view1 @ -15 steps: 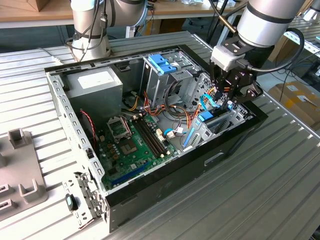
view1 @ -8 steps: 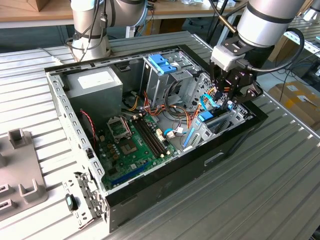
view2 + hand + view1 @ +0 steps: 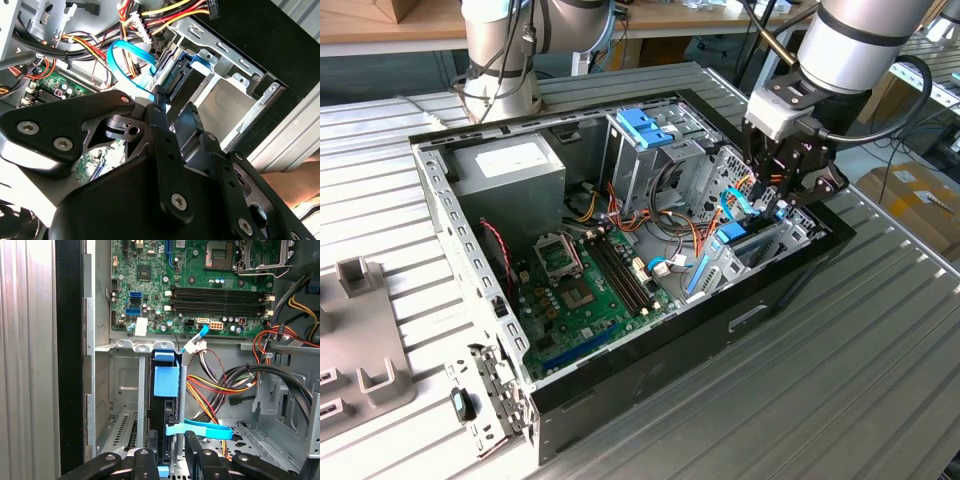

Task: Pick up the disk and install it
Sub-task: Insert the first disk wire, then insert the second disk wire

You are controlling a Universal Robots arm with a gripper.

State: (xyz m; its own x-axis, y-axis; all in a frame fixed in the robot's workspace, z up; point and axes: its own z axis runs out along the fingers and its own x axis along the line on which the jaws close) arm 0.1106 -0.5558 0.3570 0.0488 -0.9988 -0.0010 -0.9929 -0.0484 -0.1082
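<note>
**A:** Where is the disk?

**B:** The disk [image 3: 164, 407] stands on edge in the metal drive bay [image 3: 122, 385] of the open computer case [image 3: 650, 385]. Its light-blue carrier tab points toward the motherboard [image 3: 200, 295]. In the exterior view that bay is in the corner of the case toward 3 o'clock.

**A:** And the end effector?

**B:** The end effector [image 3: 775, 200] hangs over the same bay, at about 2 o'clock from the centre of the exterior view. In the first wrist view it sits right at the near end of the disk. I cannot tell whether it clamps the disk or is loose around it.

**A:** Anything close by?

**B:** A flat light-blue cable [image 3: 200, 430] crosses just beside the disk, near bundles of coloured wires [image 3: 220, 385]. The grey power supply box [image 3: 510, 165] is at 10 o'clock in the case, well apart. The blue latch [image 3: 645, 125] on the drive cage is at 12 o'clock. The case lies on a ribbed metal table [image 3: 860, 380].
</note>
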